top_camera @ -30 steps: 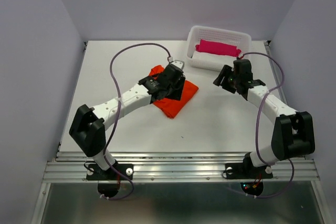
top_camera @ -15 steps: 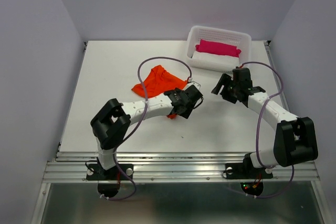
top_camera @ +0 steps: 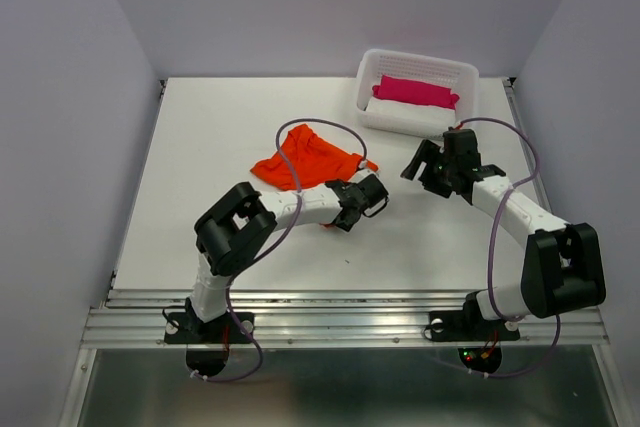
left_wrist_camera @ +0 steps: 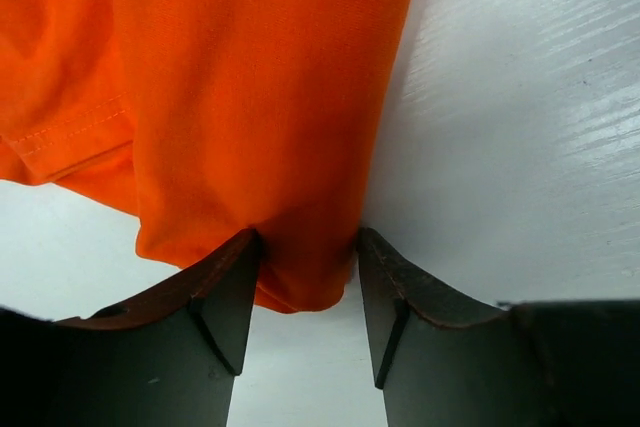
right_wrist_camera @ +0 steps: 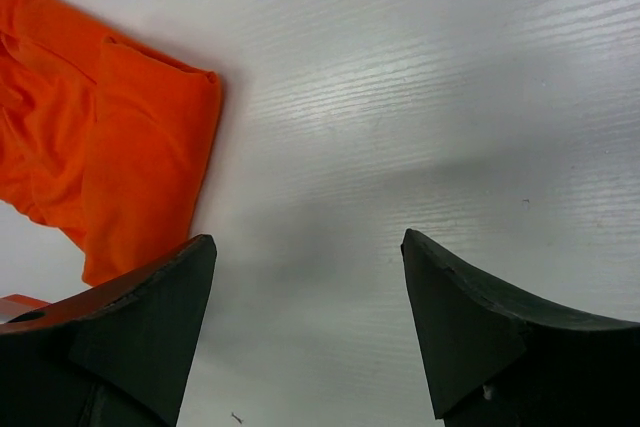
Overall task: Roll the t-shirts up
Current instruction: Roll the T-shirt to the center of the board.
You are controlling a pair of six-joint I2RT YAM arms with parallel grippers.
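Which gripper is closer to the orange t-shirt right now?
Left. The left gripper has a fold of the orange t-shirt between its fingers; the right gripper hangs open to its right, not touching it.

We find a white table [top_camera: 200, 127] with a faintly grained surface. Directly on it lies the orange-red t-shirt [top_camera: 310, 159], crumpled, with one fold between the fingers of the left gripper [left_wrist_camera: 308, 242] and the rest spread beyond them. A white basket [top_camera: 400, 125] stands beyond the right gripper [top_camera: 415, 162], apparently flat on the table, though its base is poorly seen.
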